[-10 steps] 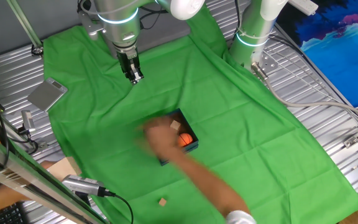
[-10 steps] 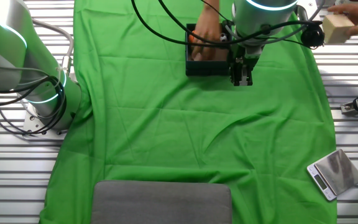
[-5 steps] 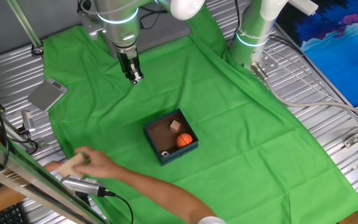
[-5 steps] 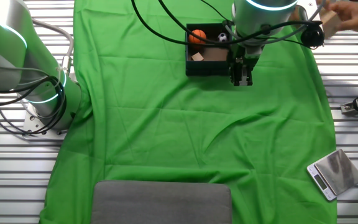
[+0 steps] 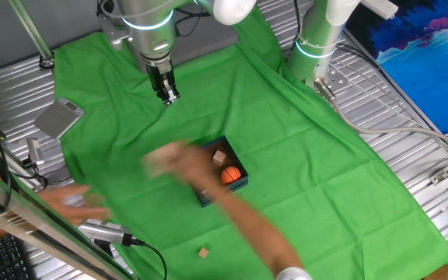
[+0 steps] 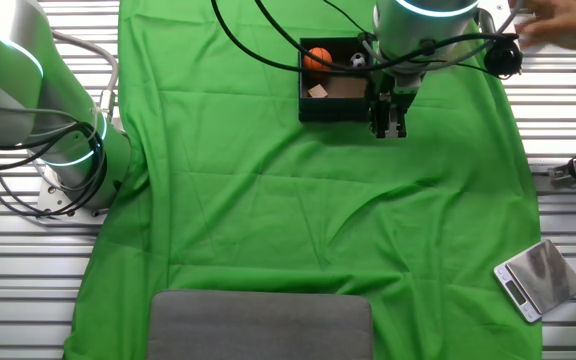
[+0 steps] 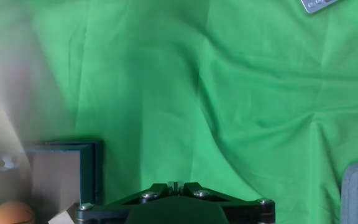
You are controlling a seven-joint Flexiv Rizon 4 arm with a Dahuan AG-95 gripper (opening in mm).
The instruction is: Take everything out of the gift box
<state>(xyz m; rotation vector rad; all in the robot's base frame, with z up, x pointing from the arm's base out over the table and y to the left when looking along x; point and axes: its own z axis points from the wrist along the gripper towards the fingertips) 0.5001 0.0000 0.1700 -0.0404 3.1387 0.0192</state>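
Note:
The gift box (image 5: pixel 236 186) sits mid-cloth, and a blurred human arm (image 5: pixel 239 218) reaches across it. An orange ball (image 5: pixel 232 175) and a tan cube (image 5: pixel 219 158) show inside; the soccer ball is hidden there. The other fixed view shows the box (image 6: pixel 333 110) with the orange ball (image 6: pixel 316 59), the soccer ball (image 6: pixel 358 60) and a cube (image 6: pixel 317 91). A second cube (image 5: pixel 203 252) lies on the cloth outside the box. My gripper (image 5: pixel 167 96) hangs shut and empty above the cloth beside the box (image 7: pixel 91 171), apart from it. It also shows in the other fixed view (image 6: pixel 388 126) and the hand view (image 7: pixel 176 185).
A green cloth (image 5: pixel 286 155) covers the table. A small silver scale (image 5: pixel 59 118) lies at the cloth's edge and shows in the other fixed view (image 6: pixel 538 280). A grey pad (image 6: pixel 260 325) lies at the far end. A second robot base (image 5: pixel 315 47) stands behind. A human hand (image 6: pixel 558 18) hovers near the edge.
The human arm left the box, pulled back to the table edge, and now reaches over the box again. My gripper has not moved.

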